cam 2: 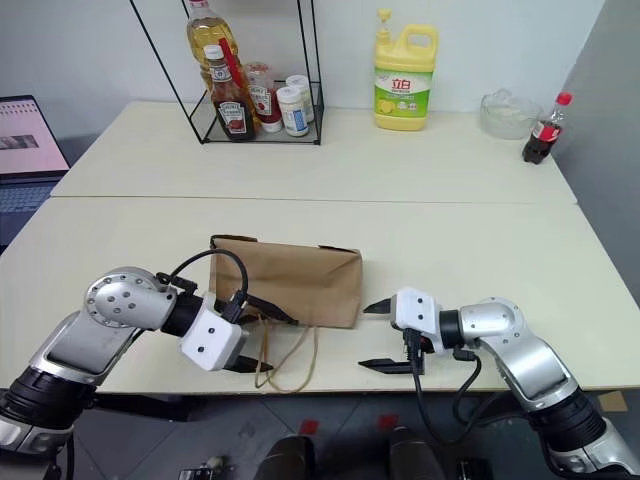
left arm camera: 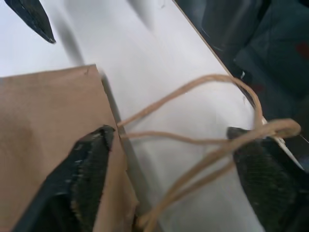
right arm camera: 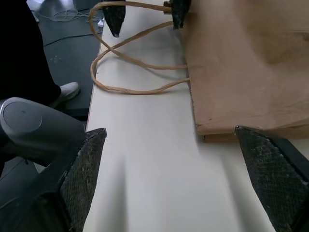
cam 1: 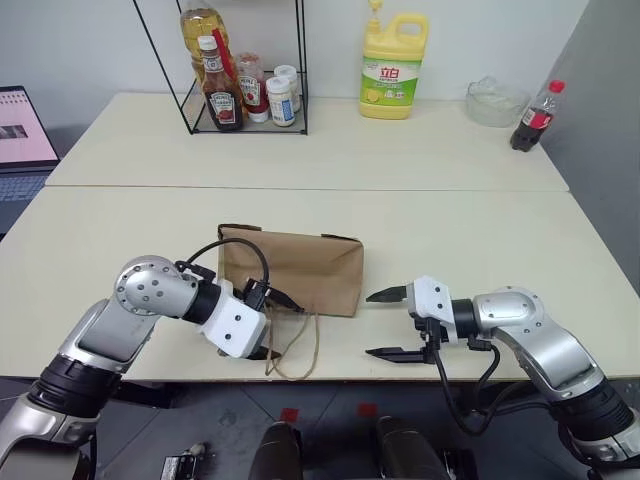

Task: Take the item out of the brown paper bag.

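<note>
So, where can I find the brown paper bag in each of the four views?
Left eye view: brown paper bag lies at table centre, between both grippers.
Right eye view: bag, same place.
Left wrist view: bag, beside one finger.
Right wrist view: bag, far side.
Shared landmark: its cord handles at the table edge.

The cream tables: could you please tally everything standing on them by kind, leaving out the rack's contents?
Brown paper bag: 1
Wire rack: 1
Yellow detergent jug: 1
Cola bottle: 1
Clear bowl: 1
Total: 5
</note>
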Tool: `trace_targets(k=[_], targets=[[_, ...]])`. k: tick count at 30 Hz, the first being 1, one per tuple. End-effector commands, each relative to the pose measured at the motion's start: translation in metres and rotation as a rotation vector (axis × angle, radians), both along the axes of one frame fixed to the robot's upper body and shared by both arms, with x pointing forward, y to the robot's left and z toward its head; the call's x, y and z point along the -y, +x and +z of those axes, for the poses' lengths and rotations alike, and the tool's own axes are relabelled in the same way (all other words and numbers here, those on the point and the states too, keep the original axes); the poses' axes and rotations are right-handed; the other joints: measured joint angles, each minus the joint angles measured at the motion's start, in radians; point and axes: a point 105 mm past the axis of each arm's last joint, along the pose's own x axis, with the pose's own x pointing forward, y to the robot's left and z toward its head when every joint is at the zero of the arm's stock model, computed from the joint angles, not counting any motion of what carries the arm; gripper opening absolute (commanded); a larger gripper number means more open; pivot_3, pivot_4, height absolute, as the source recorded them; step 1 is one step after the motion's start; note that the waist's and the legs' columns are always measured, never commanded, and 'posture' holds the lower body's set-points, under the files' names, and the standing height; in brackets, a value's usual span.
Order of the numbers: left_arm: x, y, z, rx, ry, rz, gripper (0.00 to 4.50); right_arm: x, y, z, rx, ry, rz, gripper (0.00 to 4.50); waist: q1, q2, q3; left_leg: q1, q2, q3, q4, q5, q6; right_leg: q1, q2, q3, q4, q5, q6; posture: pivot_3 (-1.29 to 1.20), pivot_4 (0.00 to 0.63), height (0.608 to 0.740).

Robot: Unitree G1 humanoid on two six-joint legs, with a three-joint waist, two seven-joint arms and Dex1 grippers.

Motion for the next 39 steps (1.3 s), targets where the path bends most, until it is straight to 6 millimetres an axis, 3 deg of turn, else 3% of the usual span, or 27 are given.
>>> trace_targets(k=[1, 6, 9, 12, 18, 24, 29, 39], targets=[[0.004, 0.000, 0.003, 0.032, -0.007, -0.018, 2.68, -0.005, -0.004, 0.003, 0.026, 0.005, 0.046, 4.50, 0.000, 0.000, 0.000, 0.000, 0.000, 0.000, 0.000, 0.000, 0.000, 0.000, 0.000, 0.000, 0.000, 0.000, 0.000, 0.00, 0.150, 0.740], [0.003, 0.004, 0.002, 0.038, -0.015, -0.005, 1.05, -0.005, -0.003, 0.002, 0.035, -0.001, 0.049, 4.50, 0.000, 0.000, 0.000, 0.000, 0.000, 0.000, 0.000, 0.000, 0.000, 0.000, 0.000, 0.000, 0.000, 0.000, 0.000, 0.00, 0.150, 0.740], [0.006, 0.017, 0.007, -0.007, -0.107, 0.104, 0.07, -0.006, -0.003, 0.000, 0.035, 0.001, 0.054, 4.50, 0.000, 0.000, 0.000, 0.000, 0.000, 0.000, 0.001, 0.000, 0.000, 0.000, 0.000, 0.000, 0.000, 0.000, 0.000, 0.00, 0.150, 0.740], [0.009, 0.036, 0.019, -0.125, -0.265, 0.304, 0.03, -0.007, -0.007, -0.004, 0.064, -0.012, 0.090, 4.50, 0.000, 0.000, 0.000, 0.000, 0.000, -0.001, 0.001, 0.000, 0.000, 0.001, 0.000, -0.001, 0.001, 0.000, 0.000, 0.00, 0.150, 0.740], [0.006, 0.053, 0.033, -0.206, -0.375, 0.467, 0.03, -0.016, -0.009, -0.004, 0.144, 0.027, 0.136, 4.50, 0.000, 0.000, 0.000, 0.000, 0.000, -0.003, 0.002, 0.000, 0.000, 0.001, 0.000, -0.002, 0.001, 0.000, 0.000, 0.00, 0.150, 0.740], [0.006, 0.070, 0.049, -0.299, -0.509, 0.624, 0.03, -0.024, -0.005, -0.017, 0.463, -0.038, 0.271, 4.50, 0.000, 0.000, 0.000, 0.000, 0.000, -0.004, 0.005, 0.000, 0.000, 0.003, 0.000, -0.004, 0.001, 0.000, 0.000, 0.00, 0.150, 0.740], [0.009, 0.073, 0.055, -0.383, -0.565, 0.696, 0.03, -0.037, -0.001, -0.022, 0.725, -0.004, 0.340, 4.50, -0.001, 0.000, 0.000, 0.000, 0.000, -0.006, 0.007, 0.000, 0.000, 0.006, 0.000, -0.006, 0.001, 0.000, 0.000, 0.00, 0.150, 0.740], [0.008, 0.069, 0.053, -0.408, -0.557, 0.721, 0.03, -0.075, -0.003, -0.016, 0.889, 0.147, 0.388, 4.50, -0.001, 0.000, 0.000, 0.001, 0.000, -0.008, 0.007, 0.002, -0.004, 0.007, 0.000, -0.007, 0.003, 0.000, 0.000, 0.00, 0.150, 0.740]])
